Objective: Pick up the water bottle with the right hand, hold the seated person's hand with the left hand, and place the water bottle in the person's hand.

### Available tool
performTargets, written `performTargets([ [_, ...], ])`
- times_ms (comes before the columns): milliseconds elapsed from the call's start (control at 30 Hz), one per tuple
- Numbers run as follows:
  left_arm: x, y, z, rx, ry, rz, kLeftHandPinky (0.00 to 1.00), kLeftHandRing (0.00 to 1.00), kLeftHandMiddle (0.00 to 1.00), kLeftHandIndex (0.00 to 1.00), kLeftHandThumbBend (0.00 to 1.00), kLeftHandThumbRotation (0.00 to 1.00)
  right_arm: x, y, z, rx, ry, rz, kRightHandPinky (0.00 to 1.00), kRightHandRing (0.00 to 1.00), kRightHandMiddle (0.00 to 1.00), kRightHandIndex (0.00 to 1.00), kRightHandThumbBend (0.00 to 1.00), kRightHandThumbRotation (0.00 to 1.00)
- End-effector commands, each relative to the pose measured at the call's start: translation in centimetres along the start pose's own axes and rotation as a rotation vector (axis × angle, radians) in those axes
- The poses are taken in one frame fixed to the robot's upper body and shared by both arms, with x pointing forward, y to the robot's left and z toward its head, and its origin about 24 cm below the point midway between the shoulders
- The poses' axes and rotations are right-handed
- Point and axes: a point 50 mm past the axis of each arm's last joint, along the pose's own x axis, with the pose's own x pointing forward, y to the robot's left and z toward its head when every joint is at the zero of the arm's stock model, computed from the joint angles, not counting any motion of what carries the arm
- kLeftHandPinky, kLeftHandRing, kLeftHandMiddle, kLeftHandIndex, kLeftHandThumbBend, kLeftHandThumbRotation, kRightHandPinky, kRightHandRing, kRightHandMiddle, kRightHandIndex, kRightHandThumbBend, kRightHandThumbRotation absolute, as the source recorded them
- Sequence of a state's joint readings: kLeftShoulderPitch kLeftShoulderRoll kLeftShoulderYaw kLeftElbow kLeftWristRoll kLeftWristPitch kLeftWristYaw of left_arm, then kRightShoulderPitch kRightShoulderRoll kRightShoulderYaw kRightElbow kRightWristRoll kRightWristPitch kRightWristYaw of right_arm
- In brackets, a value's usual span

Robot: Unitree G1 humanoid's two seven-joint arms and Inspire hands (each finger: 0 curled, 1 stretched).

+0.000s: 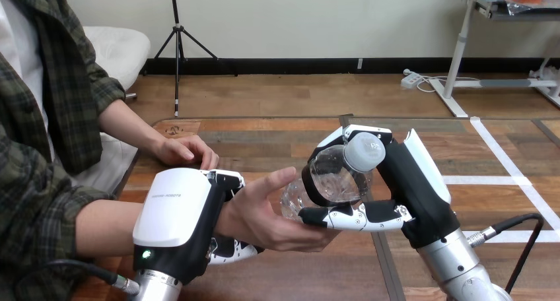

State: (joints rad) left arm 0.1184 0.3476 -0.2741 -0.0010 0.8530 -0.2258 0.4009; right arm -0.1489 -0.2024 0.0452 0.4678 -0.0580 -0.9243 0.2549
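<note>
While the left hand (175,218) clasps the person's wrist (226,215), the right hand (404,182) grips the water bottle (333,175) against the person's hand (264,215); placing looks underway. Next: release gently.

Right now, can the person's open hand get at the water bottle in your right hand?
Probably yes. The water bottle seems to rest against the person's hand, open, thumb up. The fingers of my right hand wrap the bottle, though, one lying over the person's fingertips. My left hand grips the wrist.
</note>
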Motion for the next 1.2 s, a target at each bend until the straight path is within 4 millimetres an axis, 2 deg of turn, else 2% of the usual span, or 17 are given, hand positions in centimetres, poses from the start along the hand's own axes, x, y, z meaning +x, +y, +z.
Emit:
performTargets([
  [0,0.87,0.49,1.6,-0.057,-0.076,0.052,0.22,0.26,0.3,0.28,0.87,0.0,1.44,-0.51,1.62,-0.007,-0.109,-0.013,0.33,0.39,0.44,0.47,0.71,0.0],
  [1167,0.87,0.34,1.43,-0.054,-0.073,0.05,0.22,0.26,0.3,0.28,0.87,0.0,1.27,0.05,2.13,-0.005,-0.134,0.072,0.34,0.37,0.43,0.47,0.7,0.0],
])
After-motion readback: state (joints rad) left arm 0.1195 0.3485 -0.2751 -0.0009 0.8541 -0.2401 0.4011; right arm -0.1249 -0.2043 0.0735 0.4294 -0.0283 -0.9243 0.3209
